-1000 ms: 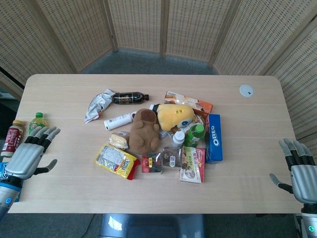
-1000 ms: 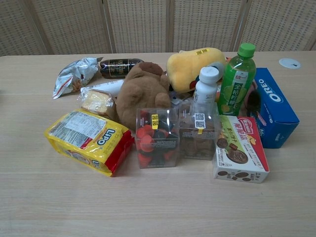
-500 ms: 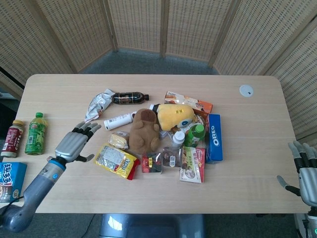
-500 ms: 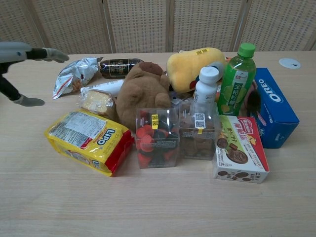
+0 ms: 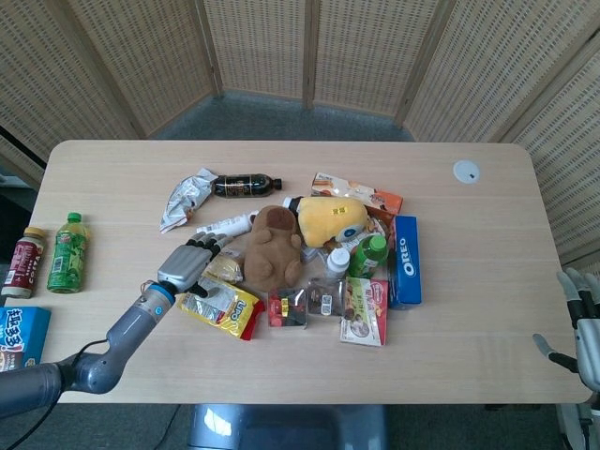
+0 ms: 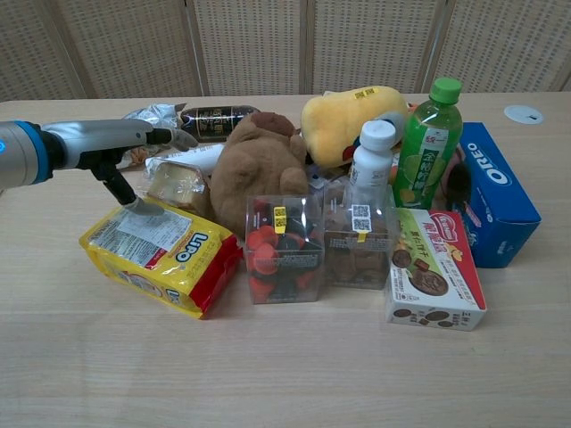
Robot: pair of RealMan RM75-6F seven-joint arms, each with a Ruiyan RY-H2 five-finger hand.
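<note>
My left hand (image 5: pixel 187 265) (image 6: pixel 107 143) hovers with fingers stretched flat over the far end of a yellow Lipo packet (image 5: pixel 221 306) (image 6: pixel 165 254). Its thumb points down onto the packet's top, and it holds nothing. Its fingertips reach toward a small bread packet (image 5: pixel 226 268) (image 6: pixel 174 183) and a white tube (image 5: pixel 225 225) (image 6: pixel 196 156). A brown plush (image 5: pixel 272 246) (image 6: pixel 259 165) sits just right of them. My right hand (image 5: pixel 586 323) hangs off the table's right edge, fingers apart and empty, seen only in the head view.
The pile also holds a yellow plush (image 5: pixel 333 217), a green bottle (image 6: pixel 428 143), a white bottle (image 6: pixel 370 165), an Oreo box (image 5: pixel 405 261), clear boxes (image 6: pixel 284 250), a cookie box (image 6: pixel 435 276), a silver bag (image 5: pixel 183 199) and a dark bottle (image 5: pixel 246 186). Two bottles (image 5: pixel 66 253) stand at the left edge.
My left hand has swept from the table's left edge rightward to the pile, now over the yellow packet. My right hand has shifted slightly outward at the right edge.
</note>
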